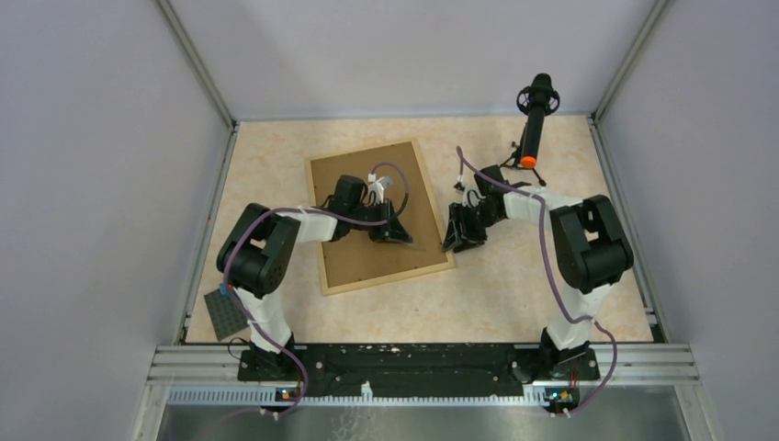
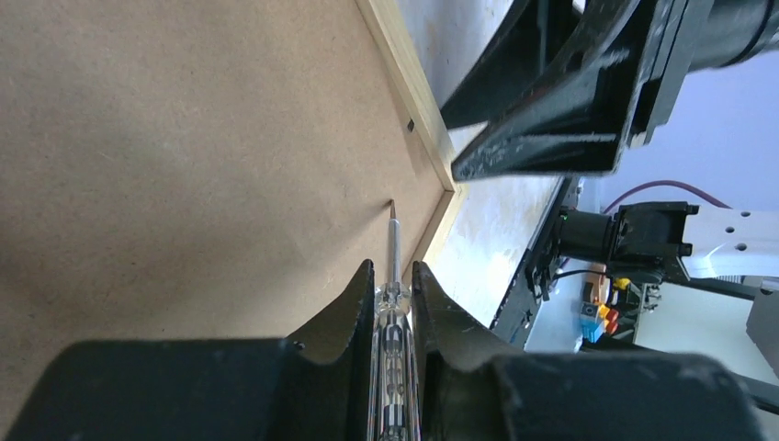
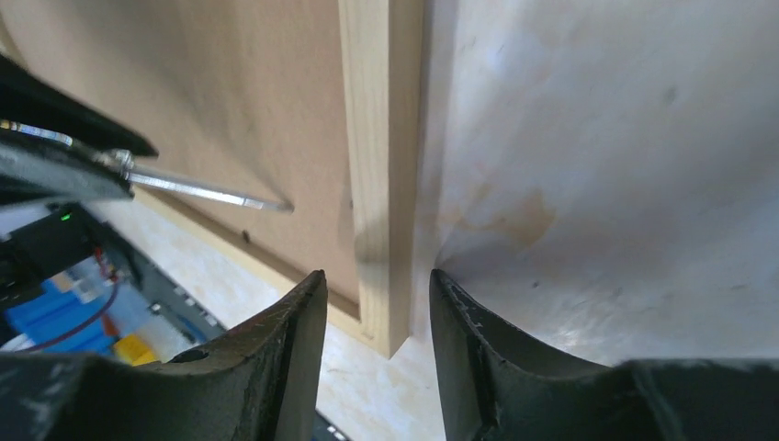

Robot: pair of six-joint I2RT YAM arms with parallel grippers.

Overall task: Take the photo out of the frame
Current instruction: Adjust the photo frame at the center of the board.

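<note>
Your left gripper (image 2: 393, 272) clamps a screwdriver (image 2: 393, 234), tip on the brown back of the frame (image 1: 354, 253), your right gripper (image 3: 377, 277) stands open at its edge, and it lies flat on the beige surface (image 1: 514, 294) between grey walls (image 1: 92, 138), long axis near-to-far, slightly tilted.

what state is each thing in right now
frame, lying flat, brown back up
photo, hidden, cannot tell
screwdriver, gripped, tip on the frame's back near its corner
left gripper, shut on the screwdriver
right gripper, open, straddling the frame's edge
grey baseplate, lying flat, untouched
</note>
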